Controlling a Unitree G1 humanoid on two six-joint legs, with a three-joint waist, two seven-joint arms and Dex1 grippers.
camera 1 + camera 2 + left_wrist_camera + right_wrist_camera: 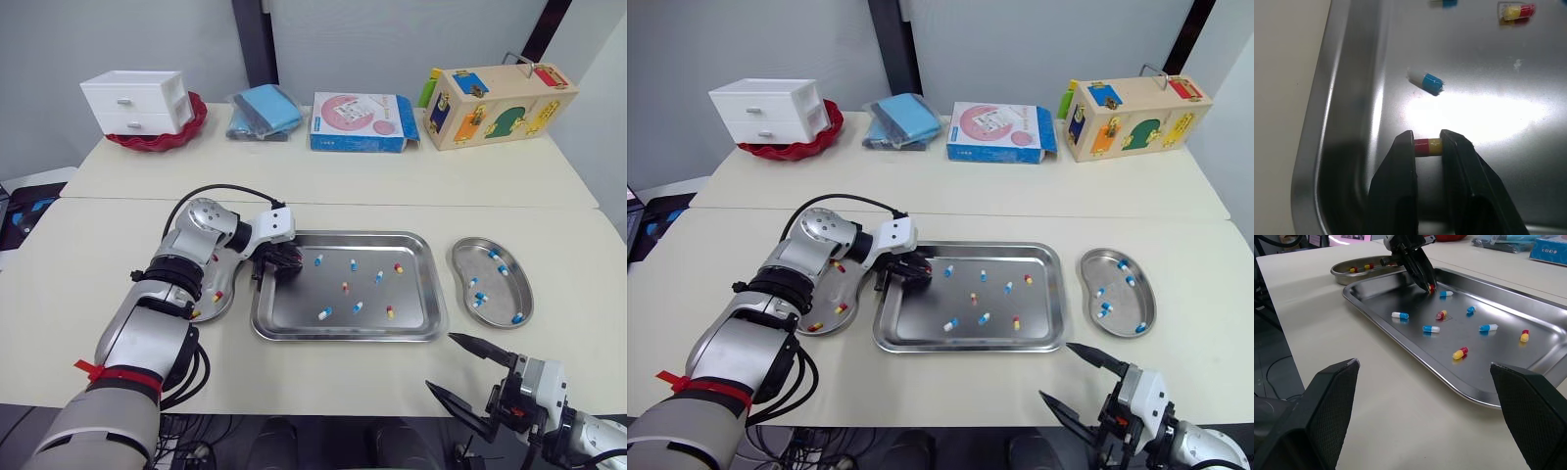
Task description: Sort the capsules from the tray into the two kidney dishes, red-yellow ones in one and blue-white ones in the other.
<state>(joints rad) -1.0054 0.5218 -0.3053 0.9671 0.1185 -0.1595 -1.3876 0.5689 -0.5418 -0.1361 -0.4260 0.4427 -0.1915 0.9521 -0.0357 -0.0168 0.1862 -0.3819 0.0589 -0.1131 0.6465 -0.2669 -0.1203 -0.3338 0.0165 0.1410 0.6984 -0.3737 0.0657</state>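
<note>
pinching a red-yellow capsule on the tray, the left gripper should next lift it over to the adjacent kidney dish.

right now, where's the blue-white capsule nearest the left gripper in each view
left eye view: blue-white capsule, far left of tray, by the left gripper
right eye view: capsule, same corner
left wrist view: capsule past the pinched red-yellow capsule
right wrist view: capsule beside the gripper tips
shared landmark: the left gripper
</note>
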